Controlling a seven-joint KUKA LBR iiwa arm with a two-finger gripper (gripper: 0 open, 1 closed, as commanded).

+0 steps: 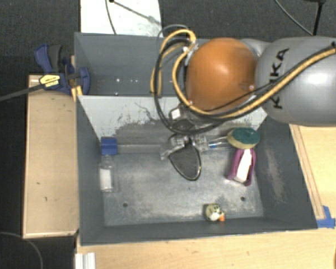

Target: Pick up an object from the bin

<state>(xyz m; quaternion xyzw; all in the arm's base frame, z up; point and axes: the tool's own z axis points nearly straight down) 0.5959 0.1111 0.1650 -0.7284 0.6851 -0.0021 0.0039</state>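
A dark, thin-rimmed oval loop (pixel 188 164) lies flat directly below the gripper (pixel 182 143) — its upper end runs in under it. A clear stick (pixel 215 143) with blue inside lies crosswise just beside the gripper — toward the view's right.

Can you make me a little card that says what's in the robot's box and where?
bin: grey metal
gripper: over the middle, toward the back
left: small clear bottle, blue cap
right: purple and white pack, green round-topped thing behind it
front: tiny pale toy-like thing with orange
below gripper: dark loop, unclear what
holding: cannot tell
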